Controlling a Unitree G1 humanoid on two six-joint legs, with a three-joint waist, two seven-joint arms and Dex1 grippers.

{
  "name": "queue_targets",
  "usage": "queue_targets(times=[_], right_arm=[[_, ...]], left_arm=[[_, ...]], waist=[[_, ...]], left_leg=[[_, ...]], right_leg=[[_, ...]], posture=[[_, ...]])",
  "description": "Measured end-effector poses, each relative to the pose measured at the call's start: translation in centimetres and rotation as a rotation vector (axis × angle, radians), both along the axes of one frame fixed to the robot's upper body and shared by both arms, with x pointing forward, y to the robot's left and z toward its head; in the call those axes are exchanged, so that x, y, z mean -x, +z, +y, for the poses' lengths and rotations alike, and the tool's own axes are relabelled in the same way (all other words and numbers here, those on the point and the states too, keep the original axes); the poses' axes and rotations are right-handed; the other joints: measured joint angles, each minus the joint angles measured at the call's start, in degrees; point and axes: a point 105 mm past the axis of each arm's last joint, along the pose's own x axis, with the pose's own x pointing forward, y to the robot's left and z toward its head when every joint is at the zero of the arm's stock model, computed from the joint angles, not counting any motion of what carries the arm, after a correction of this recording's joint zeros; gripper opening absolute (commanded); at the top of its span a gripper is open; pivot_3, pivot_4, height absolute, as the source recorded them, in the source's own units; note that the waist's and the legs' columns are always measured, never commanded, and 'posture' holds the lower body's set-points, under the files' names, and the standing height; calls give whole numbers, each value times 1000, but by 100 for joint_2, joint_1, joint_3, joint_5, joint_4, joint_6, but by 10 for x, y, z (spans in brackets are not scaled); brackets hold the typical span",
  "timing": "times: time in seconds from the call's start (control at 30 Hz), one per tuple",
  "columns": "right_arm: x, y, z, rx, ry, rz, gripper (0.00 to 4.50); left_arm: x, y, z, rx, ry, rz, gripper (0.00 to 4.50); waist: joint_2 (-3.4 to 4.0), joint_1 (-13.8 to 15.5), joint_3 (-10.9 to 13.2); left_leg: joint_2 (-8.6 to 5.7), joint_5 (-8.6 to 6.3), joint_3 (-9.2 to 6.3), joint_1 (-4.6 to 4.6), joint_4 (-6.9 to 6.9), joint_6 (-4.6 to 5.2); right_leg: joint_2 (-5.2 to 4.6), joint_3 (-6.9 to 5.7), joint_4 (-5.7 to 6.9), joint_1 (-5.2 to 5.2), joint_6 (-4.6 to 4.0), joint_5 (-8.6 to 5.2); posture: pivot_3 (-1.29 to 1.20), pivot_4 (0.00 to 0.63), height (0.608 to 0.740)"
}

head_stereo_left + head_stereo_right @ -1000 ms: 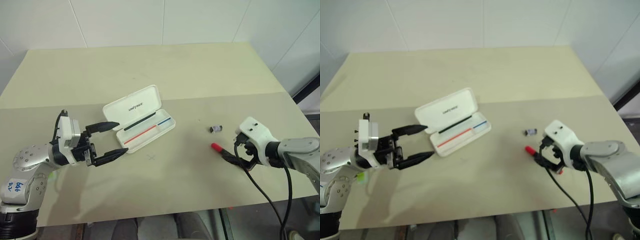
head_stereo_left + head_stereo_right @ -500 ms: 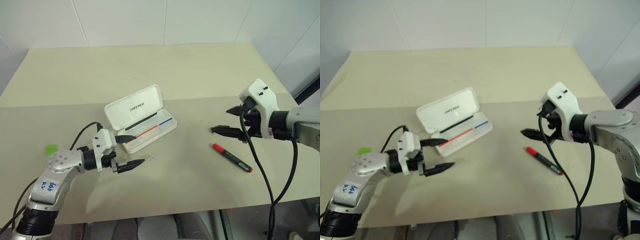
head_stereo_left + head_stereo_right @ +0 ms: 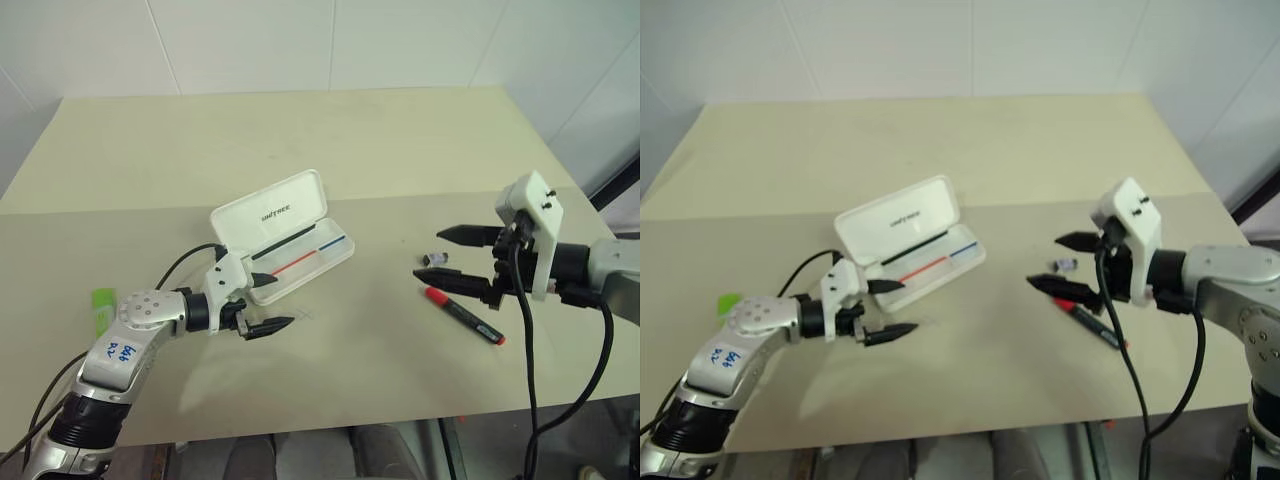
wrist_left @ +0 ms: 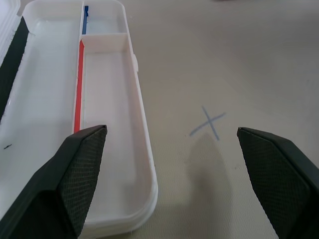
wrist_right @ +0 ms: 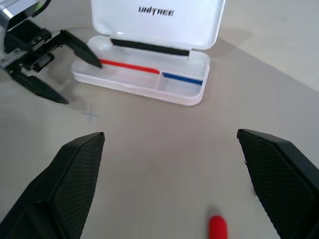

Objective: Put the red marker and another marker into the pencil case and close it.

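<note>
Pencil case [image 3: 283,235] open; head view alone — green marker [image 3: 103,310]; both fingers wide, empty.

Beige table [image 3: 400,150] bears pencil case [image 3: 283,235], red marker [image 3: 465,315], green marker [image 3: 103,309].

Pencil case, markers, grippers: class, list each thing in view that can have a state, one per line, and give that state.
pencil case: lid open, tray holds no marker.
red marker: capped, lying flat on the table, outside the case.
green marker: lying on the table near the left edge.
small dark piece: loose on the table.
left gripper: open, holding nothing.
right gripper: open, holding nothing.
</note>
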Motion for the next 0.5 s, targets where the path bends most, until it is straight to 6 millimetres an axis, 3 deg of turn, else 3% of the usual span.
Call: queue_targets(times=[0.3,0.5], right_arm=[[-4,3,-2,18,-17,-60,4500],[-7,1,-1,25,-23,-66,4500]], left_arm=[[-7,-7,-6,-61,20,54,4467],[-15,-3,-2,-88,72,69,2500]], waist=[[-2,-118,-1],[-8,-174,-5]], left_leg=[[0,12,4,13,5,14],[0,11,4,10,3,14]], right_leg=[[10,11,-22,1,-6,33],[10,15,-25,2,-11,41]], posture=[[0,150,740],[0,150,740]])
